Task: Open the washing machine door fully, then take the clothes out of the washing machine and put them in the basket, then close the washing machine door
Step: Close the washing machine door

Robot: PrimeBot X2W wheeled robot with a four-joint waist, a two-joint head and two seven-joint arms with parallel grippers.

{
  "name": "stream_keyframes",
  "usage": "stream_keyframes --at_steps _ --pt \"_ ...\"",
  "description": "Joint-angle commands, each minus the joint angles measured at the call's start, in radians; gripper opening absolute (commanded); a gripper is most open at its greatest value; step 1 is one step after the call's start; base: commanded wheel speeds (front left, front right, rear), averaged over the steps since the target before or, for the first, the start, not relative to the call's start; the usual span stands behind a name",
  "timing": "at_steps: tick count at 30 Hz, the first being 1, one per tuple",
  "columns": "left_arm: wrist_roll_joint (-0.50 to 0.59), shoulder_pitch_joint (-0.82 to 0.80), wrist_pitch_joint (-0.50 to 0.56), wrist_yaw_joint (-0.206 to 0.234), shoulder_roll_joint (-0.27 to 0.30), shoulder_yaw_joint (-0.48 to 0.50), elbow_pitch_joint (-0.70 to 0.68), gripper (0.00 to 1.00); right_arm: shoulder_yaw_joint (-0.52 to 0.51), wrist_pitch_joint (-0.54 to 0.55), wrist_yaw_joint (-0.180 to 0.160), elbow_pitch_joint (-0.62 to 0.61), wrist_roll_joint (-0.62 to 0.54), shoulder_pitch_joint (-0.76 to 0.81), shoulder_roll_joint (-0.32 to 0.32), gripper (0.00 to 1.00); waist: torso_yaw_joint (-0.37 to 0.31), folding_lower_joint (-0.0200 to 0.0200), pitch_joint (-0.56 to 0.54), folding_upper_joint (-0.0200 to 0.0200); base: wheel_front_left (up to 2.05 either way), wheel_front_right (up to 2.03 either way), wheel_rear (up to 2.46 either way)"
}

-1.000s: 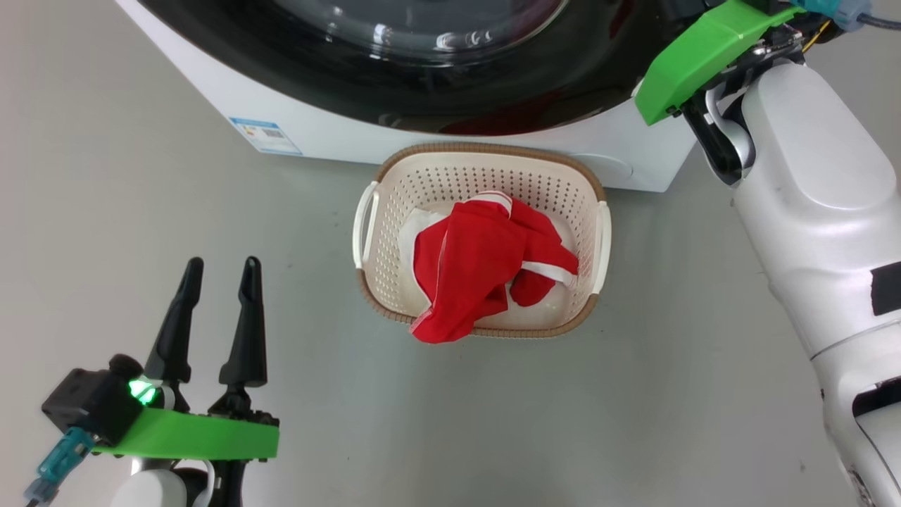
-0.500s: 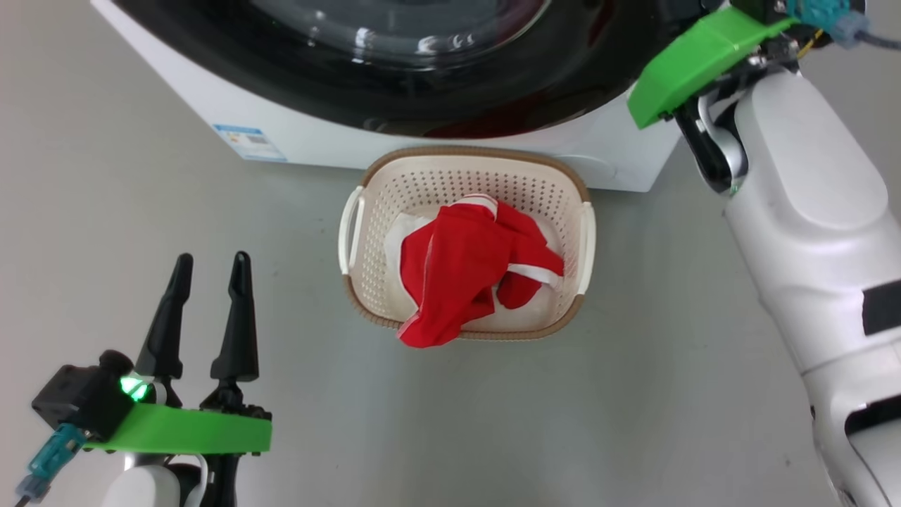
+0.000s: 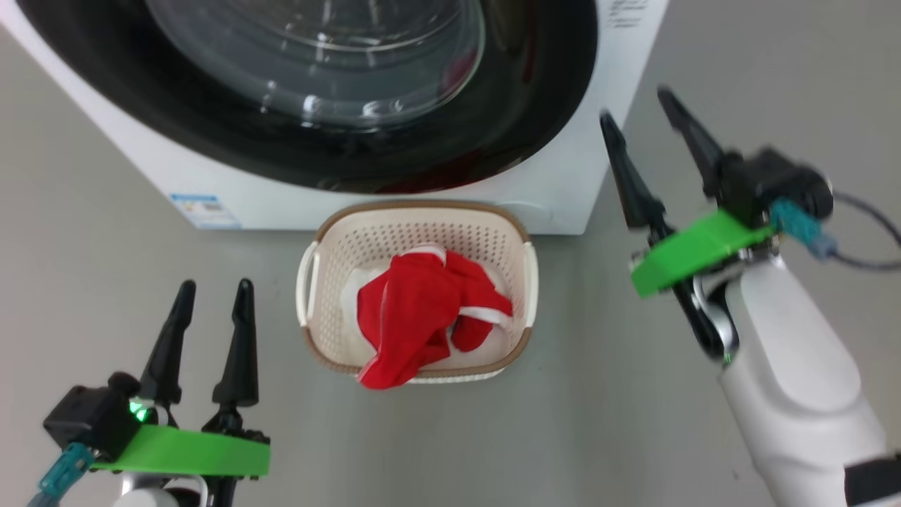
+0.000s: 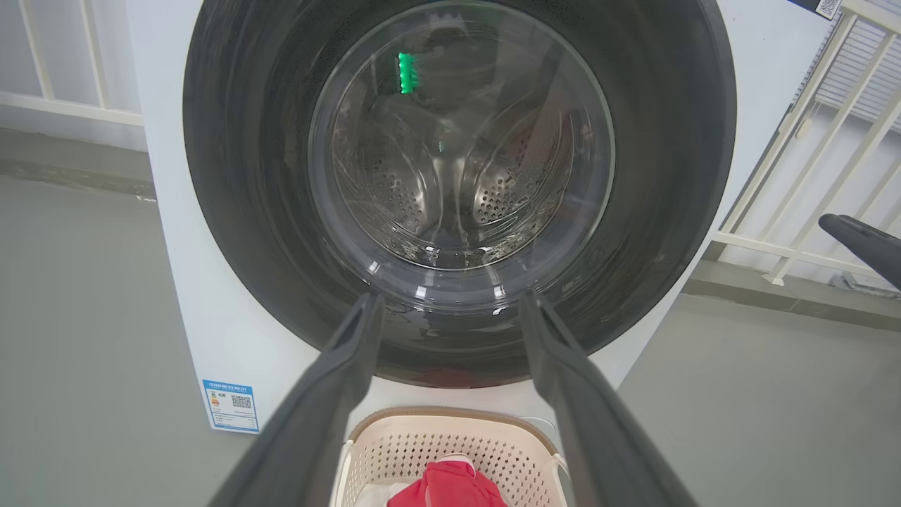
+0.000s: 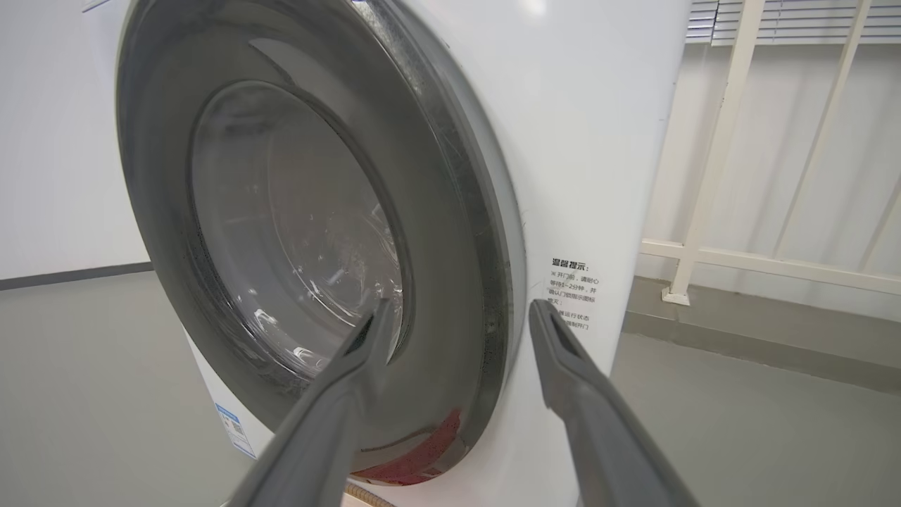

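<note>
change: right gripper [image 3: 633, 105] is now off the washing machine door [image 3: 528, 105], fingers spread, empty, beside the washing machine [image 3: 563, 204] | door flush shut | clothes [image 3: 415, 310] in basket [image 3: 422, 206] just before machine | left gripper [image 3: 215, 285] spread, empty | task looks finished

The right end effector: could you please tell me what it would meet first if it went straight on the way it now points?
Most likely the washing machine door, at its black rim near the edge, which is framed by the right end effector; depth is unclear.
</note>
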Motion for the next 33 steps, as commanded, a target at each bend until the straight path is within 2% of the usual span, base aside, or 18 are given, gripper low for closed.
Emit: stream_keyframes --at_steps 1,6,15,25,33 --pt "0.007 0.01 -0.012 -0.006 0.034 0.034 -0.017 1.0 0.001 -0.005 -0.004 -0.043 0.003 0.04 0.015 1.0 -0.053 0.0 -0.056 0.0 0.0 0.0 0.0" --pt "0.008 0.045 -0.012 -0.006 0.059 0.027 -0.006 1.0 -0.035 -0.005 -0.004 -0.098 0.031 0.169 0.015 1.0 -0.097 0.0 -0.111 0.0 0.0 0.0 0.0" --pt "0.002 0.106 -0.012 -0.006 0.068 0.033 0.006 1.0 -0.073 -0.005 -0.004 -0.126 0.063 0.321 0.015 1.0 -0.15 0.0 -0.205 0.0 0.0 0.0 0.0" --pt "0.039 0.164 -0.012 -0.006 0.077 0.06 0.017 1.0 -0.092 -0.005 -0.004 -0.283 0.057 0.466 -0.042 1.0 -0.182 0.0 -0.263 0.0 0.0 0.0 0.0" --pt "0.065 0.207 -0.012 -0.006 0.085 0.081 0.027 1.0 -0.129 -0.005 -0.004 -0.379 0.071 0.571 -0.057 1.0 -0.19 0.0 -0.299 0.0 0.0 0.0 0.0"
